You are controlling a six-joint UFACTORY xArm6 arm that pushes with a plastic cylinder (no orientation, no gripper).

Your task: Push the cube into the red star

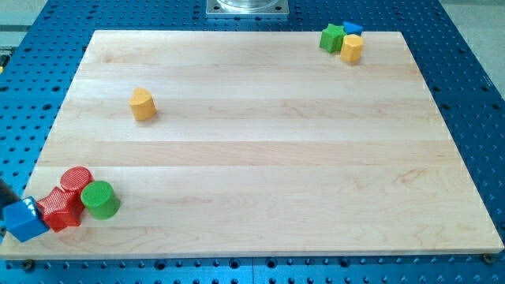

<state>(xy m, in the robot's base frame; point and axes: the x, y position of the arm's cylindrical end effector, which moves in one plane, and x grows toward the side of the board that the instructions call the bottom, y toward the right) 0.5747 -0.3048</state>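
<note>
— Blue perforated metal surrounds a pale wooden table (260,142). What sits on it?

— At the lower left of the frame, a blue cube (25,220) hangs at the table's corner edge, touching the red star (60,209) on its right. A red cylinder (76,181) stands just above the star, and a green cylinder (100,199) just to the star's right; both look to be touching it.

— And the rod?

— Only a dark sliver shows at the left edge of the frame. My tip (17,203) is at the cube's upper left side, seemingly against it. No claw is fitted, so nothing is gripped; the rod only pushes.

— Anything elsewhere?

— A yellow block (143,103) with a rounded shape stands alone in the upper left area. In the upper right corner, a green block (332,37), a small blue block (353,28) and a yellow block (352,48) cluster together, well apart from the cube.
</note>
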